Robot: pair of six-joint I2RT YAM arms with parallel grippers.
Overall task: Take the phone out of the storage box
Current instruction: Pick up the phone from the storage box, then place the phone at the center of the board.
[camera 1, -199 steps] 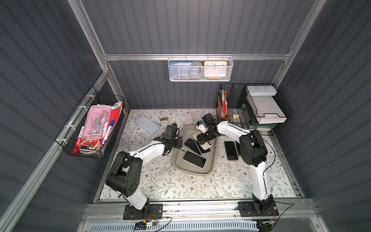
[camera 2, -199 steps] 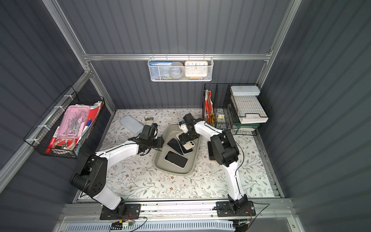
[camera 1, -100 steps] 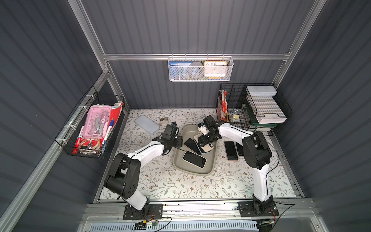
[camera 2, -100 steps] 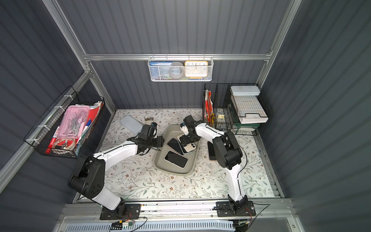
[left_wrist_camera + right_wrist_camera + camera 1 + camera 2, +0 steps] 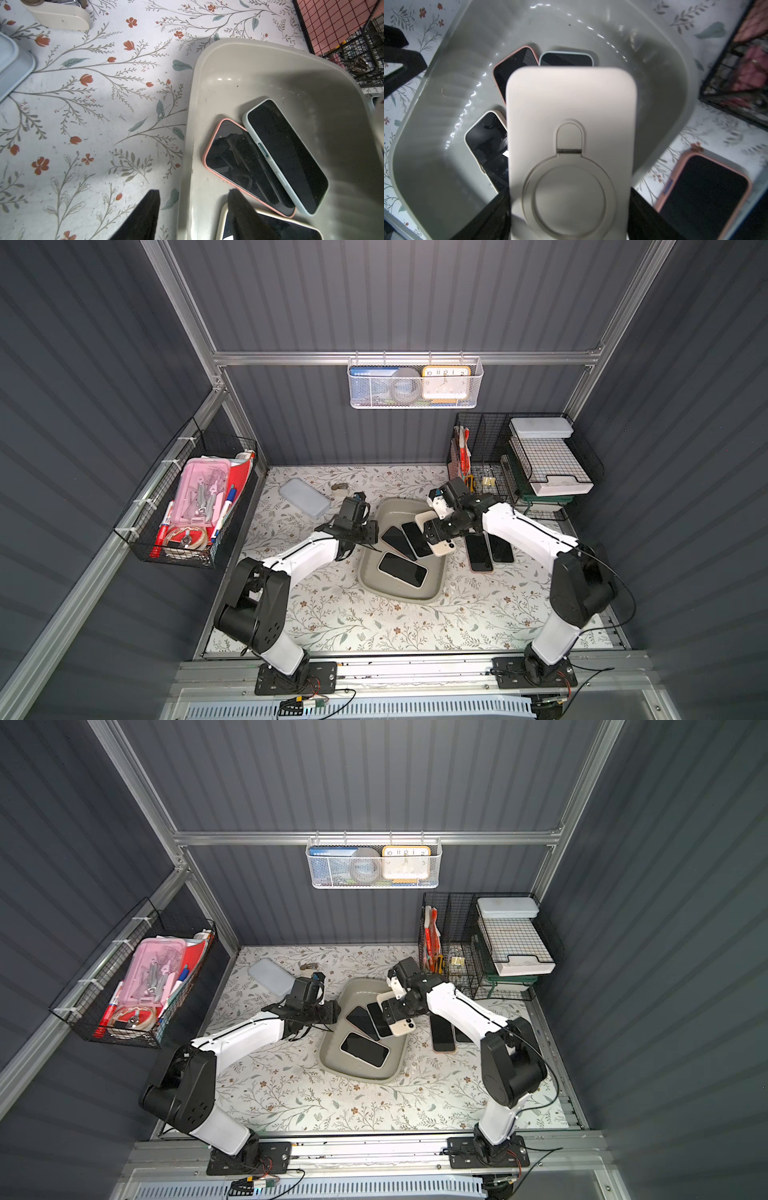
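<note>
Swung outward: right elbow (image 5: 582, 585); right end effector (image 5: 436, 533) clamps cream phone (image 5: 571, 104), ring stand (image 5: 569, 191) only wrist-visible; left end effector (image 5: 193, 193) apart.

The right gripper (image 5: 436, 534) grips a cream-backed phone (image 5: 446, 547), back up, over the right edge of the grey-beige storage box (image 5: 370, 572). Inside lie two dark-screened phones (image 5: 395, 540) side by side and a third phone (image 5: 402, 569) nearer the front. The left gripper (image 5: 371, 531) sits at the box's left rim. Two more phones (image 5: 478, 552) rest on the floral tabletop (image 5: 374, 626), just right of the box.
</note>
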